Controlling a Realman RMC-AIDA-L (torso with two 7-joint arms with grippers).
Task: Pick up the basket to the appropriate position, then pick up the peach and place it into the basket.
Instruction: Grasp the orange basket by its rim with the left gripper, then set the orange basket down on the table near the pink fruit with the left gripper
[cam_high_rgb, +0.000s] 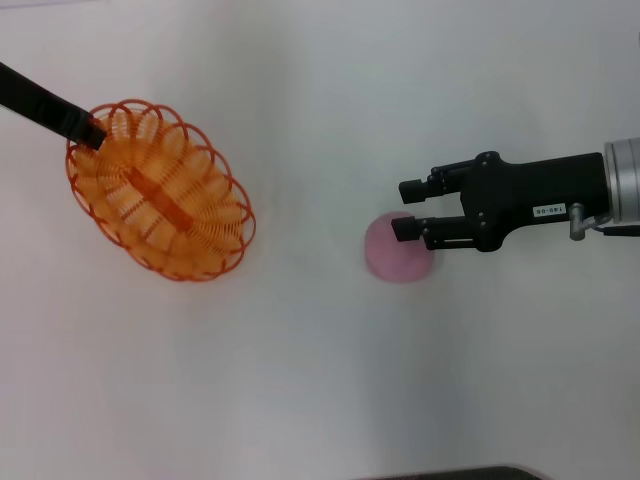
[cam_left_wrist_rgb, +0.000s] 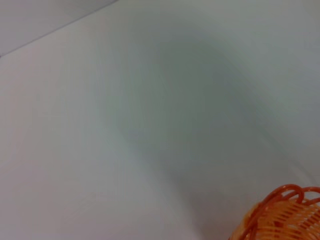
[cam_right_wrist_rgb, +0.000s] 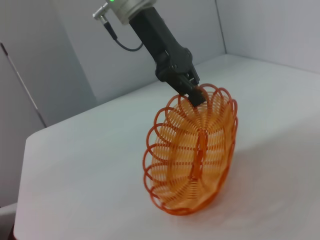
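Note:
The orange basket (cam_high_rgb: 160, 190) is at the left of the head view, tilted steeply with one end of its rim lifted. My left gripper (cam_high_rgb: 90, 132) is shut on that raised rim; the right wrist view shows the grip (cam_right_wrist_rgb: 194, 95) and the basket (cam_right_wrist_rgb: 192, 157) resting on its lower edge. A piece of the basket rim (cam_left_wrist_rgb: 285, 215) shows in the left wrist view. The pink peach (cam_high_rgb: 398, 252) lies on the white table at centre right. My right gripper (cam_high_rgb: 408, 208) is open above the peach, one finger over its top edge.
The white table (cam_high_rgb: 320, 380) spreads around both objects. Grey walls and the table's far edge (cam_right_wrist_rgb: 125, 97) show behind the basket in the right wrist view. A dark edge (cam_high_rgb: 450, 474) shows at the bottom of the head view.

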